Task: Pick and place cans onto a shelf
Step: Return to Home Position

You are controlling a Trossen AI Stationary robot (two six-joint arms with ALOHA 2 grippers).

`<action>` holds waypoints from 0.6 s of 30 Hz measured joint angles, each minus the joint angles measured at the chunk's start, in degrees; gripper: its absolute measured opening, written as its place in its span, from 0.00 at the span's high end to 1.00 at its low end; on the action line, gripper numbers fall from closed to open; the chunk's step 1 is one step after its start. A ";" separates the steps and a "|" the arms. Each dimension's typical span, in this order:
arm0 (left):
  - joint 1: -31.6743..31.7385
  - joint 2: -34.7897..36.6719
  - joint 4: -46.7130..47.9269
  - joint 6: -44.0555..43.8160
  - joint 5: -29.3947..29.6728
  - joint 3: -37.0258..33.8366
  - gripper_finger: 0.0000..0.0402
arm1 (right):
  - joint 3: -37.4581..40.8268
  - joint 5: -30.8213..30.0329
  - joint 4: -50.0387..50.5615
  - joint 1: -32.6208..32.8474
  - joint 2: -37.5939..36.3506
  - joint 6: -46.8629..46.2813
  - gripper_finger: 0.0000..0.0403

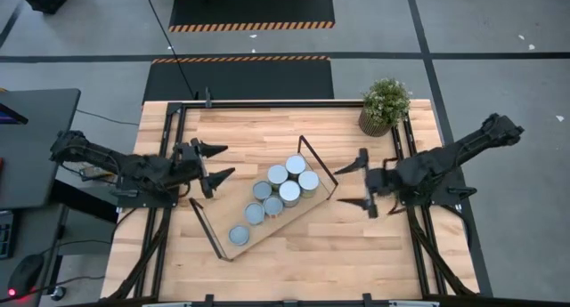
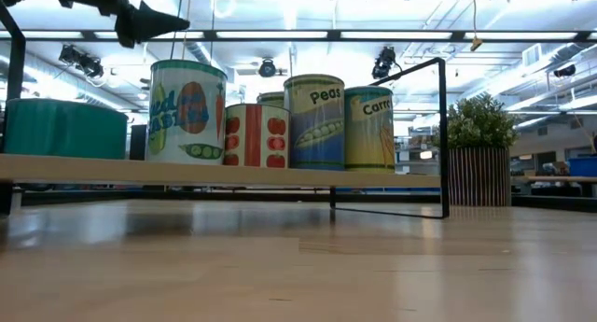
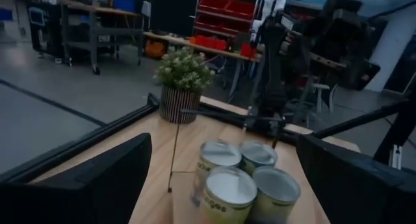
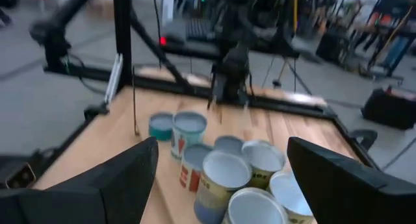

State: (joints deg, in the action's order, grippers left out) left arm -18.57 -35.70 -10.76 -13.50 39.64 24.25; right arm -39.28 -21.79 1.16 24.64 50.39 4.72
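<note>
- High view: eight cans (image 1: 289, 191) stand clustered on the shelf (image 1: 214, 216). Its long axis runs diagonally across the surface (image 1: 374, 245) between the arms. The left jaws and right jaws each hover near one short end, spread wide and empty.
- Low view: the peas can (image 2: 314, 121) and its neighbours stand upright on the board.
- Wrist views: the cans lie ahead of each arm's parted fingers (image 3: 97, 185), and nothing is gripped.

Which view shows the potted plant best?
Low view: the potted plant stands side-on, leaves and ribbed pot clear. High view shows mostly its leafy top; left wrist view shows it beyond the cans; right wrist view misses it.
</note>
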 joint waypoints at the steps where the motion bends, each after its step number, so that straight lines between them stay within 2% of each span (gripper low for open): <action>1: 0.81 0.65 0.22 -0.57 -0.52 -0.34 0.03 | 1.67 0.54 -1.40 -0.35 -2.10 0.43 0.13; 7: 5.95 5.76 -0.42 -3.46 -1.28 -7.29 0.03 | 9.63 0.92 -5.91 -2.63 -13.56 1.94 0.13; 13: 11.32 13.11 -5.34 -4.07 -8.50 -15.76 0.03 | 15.72 3.96 -7.29 -4.93 -23.24 2.05 0.13; 18: 17.20 19.93 -3.62 -3.99 -11.71 -18.52 0.03 | 20.19 6.04 -9.30 -8.15 -30.37 3.45 0.13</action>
State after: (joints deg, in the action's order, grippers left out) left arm -1.37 -15.77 -14.38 -17.49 27.93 5.73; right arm -19.09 -15.74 -8.13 16.49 20.02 8.16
